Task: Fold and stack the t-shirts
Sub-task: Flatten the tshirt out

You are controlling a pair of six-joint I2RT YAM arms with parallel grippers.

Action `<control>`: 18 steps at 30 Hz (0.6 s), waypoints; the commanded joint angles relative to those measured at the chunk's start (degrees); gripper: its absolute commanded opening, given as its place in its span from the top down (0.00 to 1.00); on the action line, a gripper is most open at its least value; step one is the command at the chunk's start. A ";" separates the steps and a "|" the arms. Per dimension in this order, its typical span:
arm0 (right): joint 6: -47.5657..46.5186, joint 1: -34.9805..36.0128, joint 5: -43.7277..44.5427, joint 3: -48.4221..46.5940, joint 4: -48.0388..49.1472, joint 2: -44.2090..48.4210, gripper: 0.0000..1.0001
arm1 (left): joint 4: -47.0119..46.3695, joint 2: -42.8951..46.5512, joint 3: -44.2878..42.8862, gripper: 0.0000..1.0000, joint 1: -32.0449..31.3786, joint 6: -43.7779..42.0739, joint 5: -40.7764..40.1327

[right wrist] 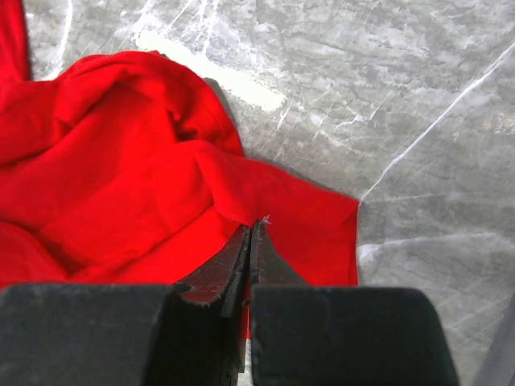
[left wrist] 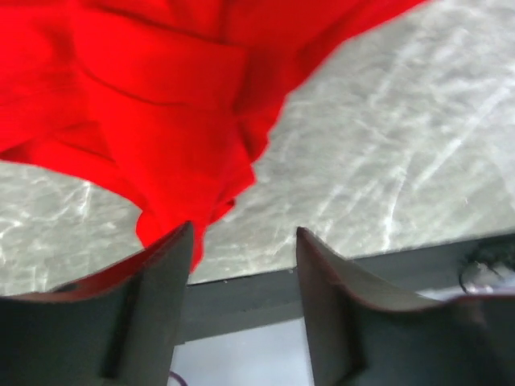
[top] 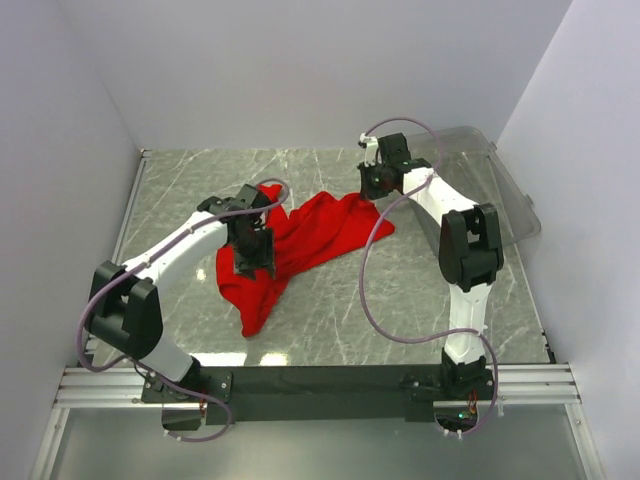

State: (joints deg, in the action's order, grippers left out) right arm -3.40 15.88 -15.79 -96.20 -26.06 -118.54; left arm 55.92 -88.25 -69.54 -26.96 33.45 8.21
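Observation:
One red t-shirt (top: 300, 240) lies crumpled on the marble table (top: 420, 290), with a long tail toward the front left. My left gripper (top: 252, 245) hovers over its left half, open and empty. In the left wrist view the gripper (left wrist: 244, 257) has its jaws wide apart, and a tip of the shirt (left wrist: 161, 137) hangs by the left finger (left wrist: 165, 273). My right gripper (top: 378, 183) is at the shirt's far right edge. In the right wrist view it (right wrist: 251, 229) is shut on a fold of the red cloth (right wrist: 121, 177).
A clear plastic bin (top: 505, 190) stands at the back right, close behind the right arm. White walls close in the table on three sides. A black rail (top: 330, 380) runs along the front edge.

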 commanded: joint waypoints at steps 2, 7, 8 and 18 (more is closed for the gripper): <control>0.94 0.12 -0.82 0.40 2.07 3.67 1.00 | 1.39 -1.48 -1.04 0.48 -1.51 4.60 -9.95; 1.29 0.03 -0.73 2.07 2.42 4.72 1.00 | -0.46 -6.23 -1.39 0.52 -2.66 3.64 -9.70; 1.29 0.03 -0.64 2.25 2.51 4.98 1.00 | -0.90 -7.63 -1.48 0.52 -3.18 3.46 -9.53; 1.82 -0.23 -0.82 4.27 2.95 6.13 1.00 | 1.20 -12.39 -4.90 0.82 -4.94 3.46 -16.11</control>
State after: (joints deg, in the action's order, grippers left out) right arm -2.31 15.86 -16.14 -92.27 -25.04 -116.05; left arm 55.86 -101.19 -71.20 -31.46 36.73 -3.86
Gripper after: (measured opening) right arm 0.007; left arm 0.210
